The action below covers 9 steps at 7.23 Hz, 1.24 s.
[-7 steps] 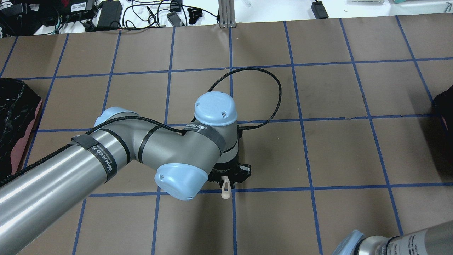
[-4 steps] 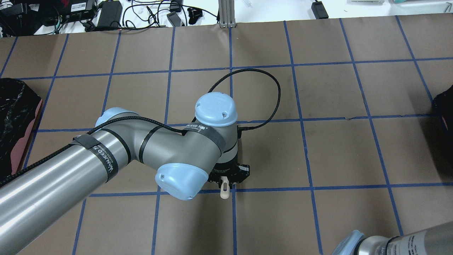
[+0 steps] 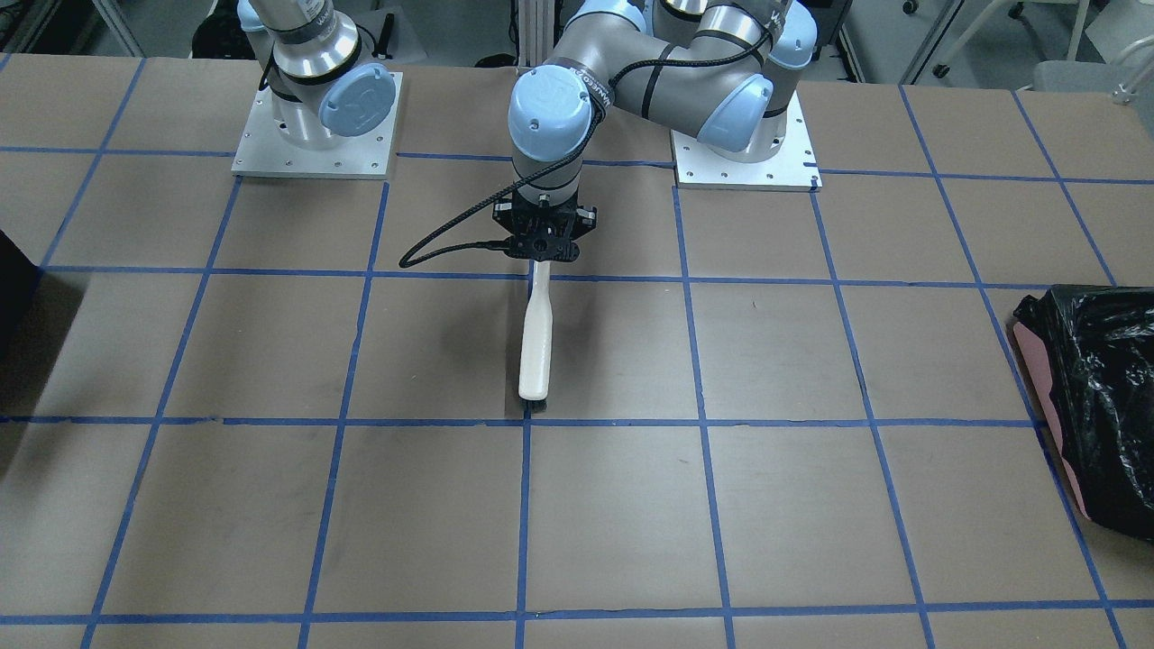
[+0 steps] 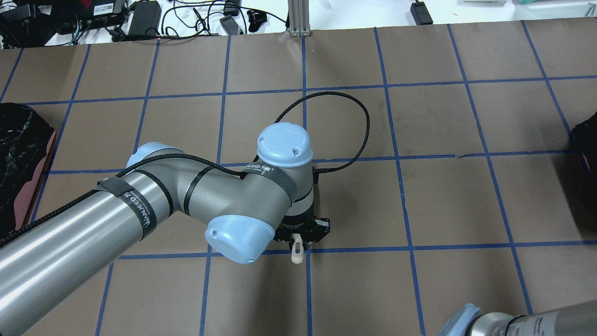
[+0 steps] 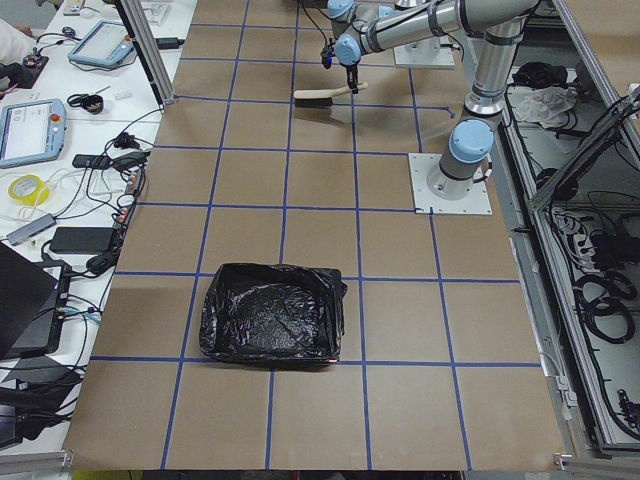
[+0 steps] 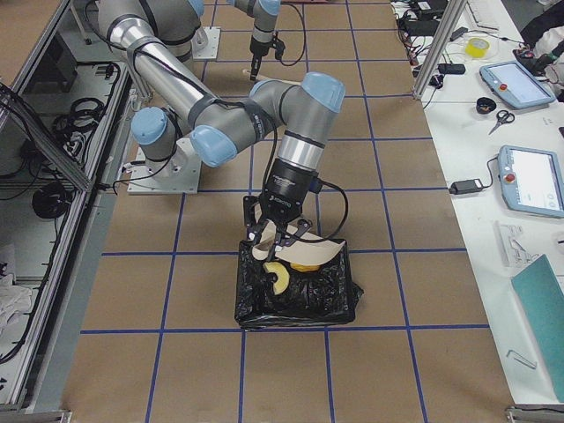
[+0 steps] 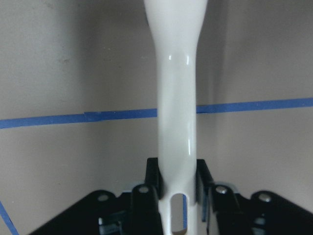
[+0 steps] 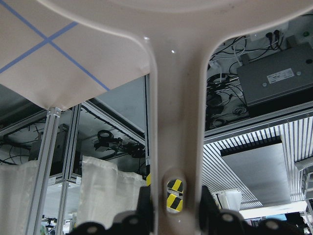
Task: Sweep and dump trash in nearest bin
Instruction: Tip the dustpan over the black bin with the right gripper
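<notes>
black-bag-lined bin (image 5: 272,318) in near half of gridded table (image 5: 400,330). far end: left arm (image 5: 487,60) reaches out from its base, left gripper (image 5: 351,84) at handle end of a pale brush (image 5: 318,95).

Tabletop (image 3: 811,505): covered in brown paper and divided into squares by blue tape lines (image 3: 613,421).
Pink bin (image 3: 1046,415): set at one end of the tabletop and lined with a crinkled black bag (image 5: 270,315).
Aluminium post (image 4: 298,18): mounted upright at the far edge of the tabletop.
Side bench: tangled black cables (image 4: 196,18), two screen pendants (image 6: 533,181), a yellow tape roll (image 5: 27,187) and scissors (image 6: 500,119) are laid out on it.
</notes>
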Tool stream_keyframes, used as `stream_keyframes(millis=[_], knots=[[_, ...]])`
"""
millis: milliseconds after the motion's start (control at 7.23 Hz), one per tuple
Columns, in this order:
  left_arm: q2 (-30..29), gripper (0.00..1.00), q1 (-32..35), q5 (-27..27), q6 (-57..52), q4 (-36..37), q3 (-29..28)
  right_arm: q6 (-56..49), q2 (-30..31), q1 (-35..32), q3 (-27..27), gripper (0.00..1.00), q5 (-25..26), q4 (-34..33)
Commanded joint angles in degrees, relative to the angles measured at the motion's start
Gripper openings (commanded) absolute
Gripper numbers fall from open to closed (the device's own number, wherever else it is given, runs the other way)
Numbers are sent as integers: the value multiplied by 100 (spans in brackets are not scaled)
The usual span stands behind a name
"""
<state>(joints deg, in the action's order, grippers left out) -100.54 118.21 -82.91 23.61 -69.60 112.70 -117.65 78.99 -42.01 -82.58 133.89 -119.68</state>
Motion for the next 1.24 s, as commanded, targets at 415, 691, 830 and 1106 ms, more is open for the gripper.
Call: stream_keyframes(millis=[415,691,830,1106], knots=[[-10,37,-17,-76,-40,-18,-12,2300,266,-824,-127,0,-679,1109],[-27,48,-18,-32,4,-45,-3,3559,249,-1237,-127,0,-803,1944],[-36,48,-18,-6,12,-62,-3,4104,205,-1317,-136,0,-1004,2227],[-19,56,-18,-58,12,-62,-73,4976,170,-1519,-354,0,-1295,2529]])
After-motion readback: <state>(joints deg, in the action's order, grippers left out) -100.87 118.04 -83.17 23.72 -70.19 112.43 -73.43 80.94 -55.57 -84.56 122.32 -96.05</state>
